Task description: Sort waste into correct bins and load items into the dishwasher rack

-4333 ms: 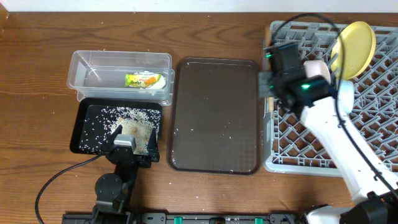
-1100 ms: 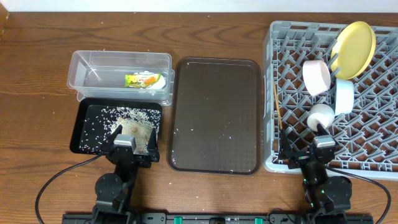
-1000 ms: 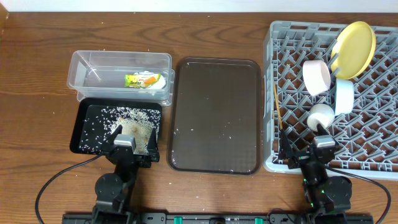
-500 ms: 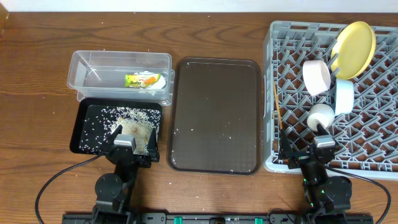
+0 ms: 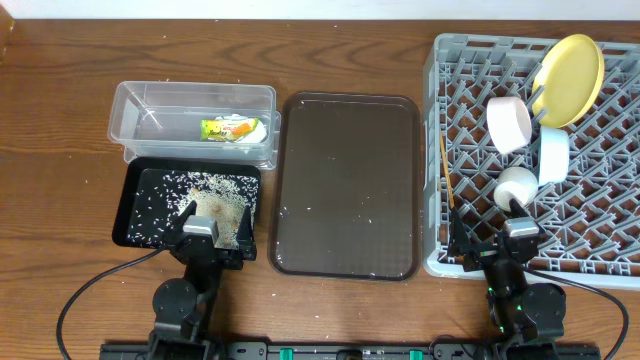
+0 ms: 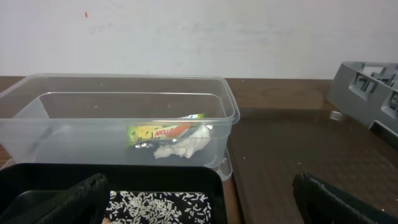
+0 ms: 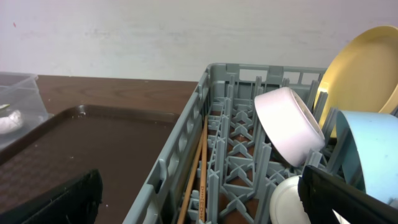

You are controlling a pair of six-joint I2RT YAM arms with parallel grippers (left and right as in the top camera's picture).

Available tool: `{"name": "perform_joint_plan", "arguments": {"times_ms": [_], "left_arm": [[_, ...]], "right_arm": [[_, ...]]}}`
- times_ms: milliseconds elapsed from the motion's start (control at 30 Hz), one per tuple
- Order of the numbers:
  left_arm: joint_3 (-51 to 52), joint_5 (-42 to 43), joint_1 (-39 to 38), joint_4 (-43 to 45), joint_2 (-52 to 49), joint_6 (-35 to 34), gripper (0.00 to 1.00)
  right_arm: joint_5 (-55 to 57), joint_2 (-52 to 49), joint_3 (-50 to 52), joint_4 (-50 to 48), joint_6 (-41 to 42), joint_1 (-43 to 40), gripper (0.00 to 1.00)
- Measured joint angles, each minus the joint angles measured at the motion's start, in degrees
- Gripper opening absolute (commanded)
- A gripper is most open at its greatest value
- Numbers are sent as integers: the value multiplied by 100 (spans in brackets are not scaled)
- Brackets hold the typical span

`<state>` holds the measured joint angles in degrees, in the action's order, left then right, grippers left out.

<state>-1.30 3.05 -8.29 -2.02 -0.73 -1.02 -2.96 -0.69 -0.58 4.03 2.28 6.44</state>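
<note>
From above, the task looked almost finished. The wrapper [image 5: 232, 128] lay inside the clear tub [image 5: 150, 92], and most of the rice [image 5: 205, 190] was in the black tray [image 5: 128, 200] just in front of it. In the rack [image 5: 600, 215] the plate [image 5: 570, 65] stood on edge at the far corner. The white bowl [image 5: 509, 123], the blue bowl [image 5: 553, 156] and one more small white round dish [image 5: 517, 184] sat between the pegs. The chopsticks [image 5: 446, 170] lay along the rack's left wall. A few grains were scattered on the brown tray [image 5: 350, 130] and on the table [image 5: 60, 120] near it; I judge these to be the only thing left. The left gripper [image 5: 212, 238] rested at the near edge of the black tray and the right gripper [image 5: 490, 245] at the near edge of the rack, neither holding anything.

In the left wrist view, the tissue [image 6: 181, 147] was in the tub, touching the wrapper. The two fingers [image 6: 68, 199] showed at the far bottom corners, spread wide with nothing between them.

In the right wrist view, the chopsticks lay inside the rack against its wall, and the bowls and plate leaned on the pegs. Here too the fingers [image 7: 56, 202] stood wide apart and empty.
</note>
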Motion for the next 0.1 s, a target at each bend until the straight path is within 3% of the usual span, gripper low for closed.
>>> {"name": "perform_joint_plan", "arguments": {"times_ms": [100], "left_arm": [[0,-2,0,0,0,2,97]], "right_arm": [[0,0,0,0,0,0,99]]}}
